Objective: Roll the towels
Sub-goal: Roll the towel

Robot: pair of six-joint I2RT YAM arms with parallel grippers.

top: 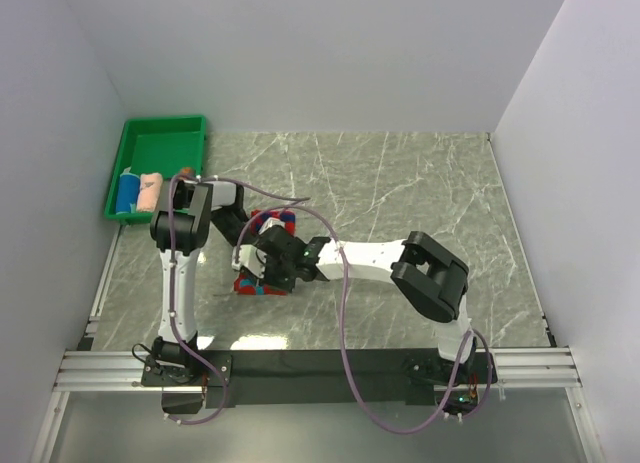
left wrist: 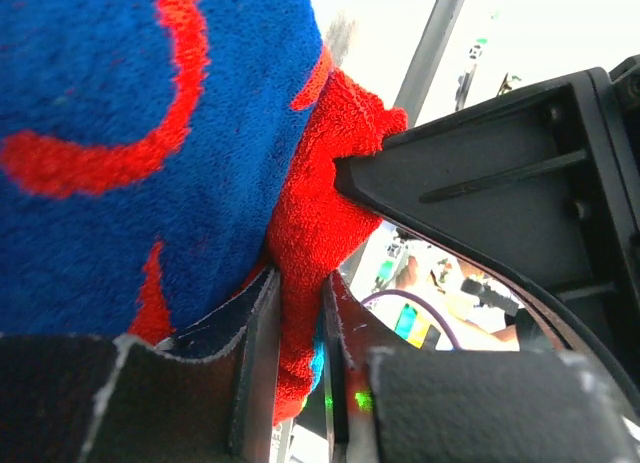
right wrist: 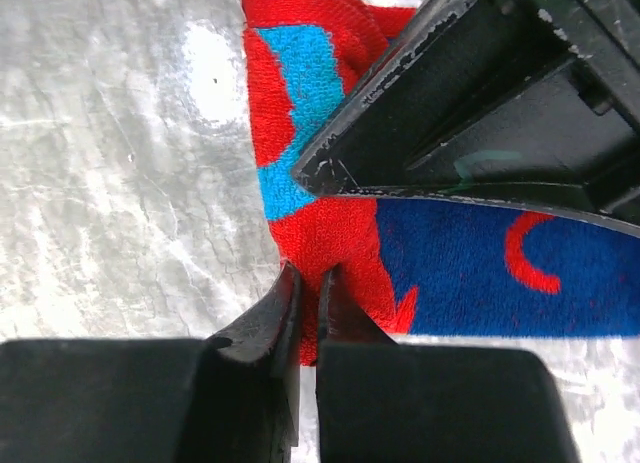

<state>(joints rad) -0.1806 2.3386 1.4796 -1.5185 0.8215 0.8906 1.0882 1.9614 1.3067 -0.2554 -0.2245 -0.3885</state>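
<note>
Where the near end of the red-and-blue patterned towel (top: 272,223) rests on the marble counter (top: 400,183), left of centre, a red edge is clamped between the right arm's fingers (right wrist: 262,328). Just beyond, another red fold is pinched by the left arm's fingers (left wrist: 255,323). At the far left, a rolled blue towel (top: 127,193) and a rolled pale pink towel (top: 150,191) are held in the green tray (top: 165,143).

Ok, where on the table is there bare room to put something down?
The far marble from the green tray to the right wall is bare, as is the corner right of the right arm. Crowded: centre-left, where the left gripper and right gripper pinch the red-and-blue towel, and the tray's near end, holding rolled towels.
</note>
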